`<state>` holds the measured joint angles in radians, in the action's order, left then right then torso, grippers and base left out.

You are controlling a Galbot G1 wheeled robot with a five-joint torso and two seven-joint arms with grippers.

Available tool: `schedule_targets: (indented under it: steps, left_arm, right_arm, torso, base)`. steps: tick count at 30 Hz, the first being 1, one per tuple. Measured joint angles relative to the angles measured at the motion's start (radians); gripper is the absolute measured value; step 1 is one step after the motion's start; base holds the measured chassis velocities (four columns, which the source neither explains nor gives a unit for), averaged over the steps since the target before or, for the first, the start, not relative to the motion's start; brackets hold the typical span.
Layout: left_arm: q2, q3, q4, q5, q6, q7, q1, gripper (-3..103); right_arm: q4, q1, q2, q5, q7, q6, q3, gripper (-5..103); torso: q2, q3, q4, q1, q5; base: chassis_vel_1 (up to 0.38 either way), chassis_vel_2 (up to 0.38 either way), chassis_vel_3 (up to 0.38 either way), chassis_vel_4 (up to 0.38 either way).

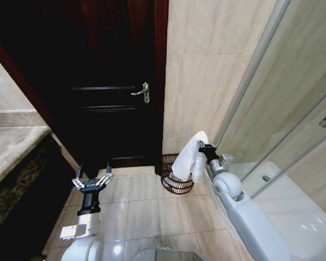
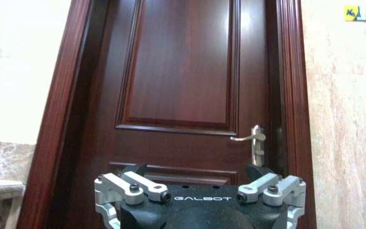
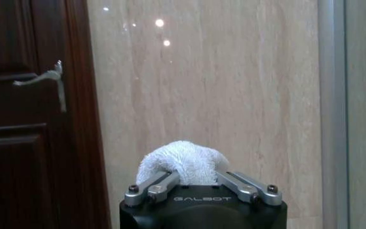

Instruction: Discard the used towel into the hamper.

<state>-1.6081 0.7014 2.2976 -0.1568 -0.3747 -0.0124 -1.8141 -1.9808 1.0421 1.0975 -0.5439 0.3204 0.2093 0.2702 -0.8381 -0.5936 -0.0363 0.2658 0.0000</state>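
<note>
Towel (image 1: 188,157) hangs lengthwise from the right gripper (image 1: 205,148), whose jaws are clamped on its upper end, its tail draping over the near rim of the hamper (image 1: 171,180) directly below. The left gripper (image 1: 92,178), jaws spread and empty, waits well apart near the door (image 1: 106,81).

A bathroom: beige wall tiles (image 1: 206,70), a glossy tiled floor (image 1: 146,212), a glass shower screen (image 1: 282,114), a marble counter (image 1: 11,144) and a dark wooden door (image 1: 108,81).
</note>
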Motion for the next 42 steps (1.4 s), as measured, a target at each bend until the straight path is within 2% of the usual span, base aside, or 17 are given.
schedule_targets:
  steps: [15,24,27,32,38,42]
  left_arm:
    - [0.000,-0.002,-0.007,0.004,-0.009,-0.009,-0.003,100]
    - [0.000,-0.003,-0.004,0.008,-0.005,-0.005,-0.005,100]
    - [0.000,-0.001,0.000,0.010,-0.005,-0.005,-0.012,100]
    - [0.000,-0.001,-0.001,0.016,-0.007,-0.005,-0.014,100]
    - [0.000,-0.003,-0.004,0.025,-0.007,-0.005,-0.011,100]
    - [0.000,-0.004,-0.004,0.026,-0.008,-0.004,-0.011,100]
  right_arm:
    - [-0.032,0.028,0.002,0.012,0.042,0.000,0.009,5]
    - [-0.026,-0.064,-0.025,-0.009,0.095,0.004,0.013,5]
    - [-0.044,-0.143,-0.054,-0.058,0.130,0.031,0.020,5]
    - [-0.039,-0.177,-0.061,-0.088,0.130,0.045,0.016,5]
    - [0.093,-0.201,-0.010,-0.073,0.078,0.008,-0.026,5]
    - [0.290,-0.231,0.053,-0.034,0.024,-0.101,-0.058,5]
  torso:
    - [0.060,0.035,-0.0001,-0.025,-0.0002]
    - [0.062,0.036,-0.0001,-0.026,0.0002]
    - [0.060,0.035,-0.0003,-0.025,-0.0003]
    - [0.058,0.034,0.0000,-0.024,-0.0003]
    - [0.056,0.033,-0.0002,-0.023,0.0001]
    - [0.054,0.032,-0.0003,-0.022,0.0001]
  base:
    - [-0.084,0.096,0.075,-0.092]
    - [-0.039,0.024,0.039,-0.038]
    - [0.000,0.000,0.000,0.000]
    - [0.000,0.000,0.000,0.000]
    - [0.000,0.000,0.000,0.000]
    - [0.000,0.000,0.000,0.000]
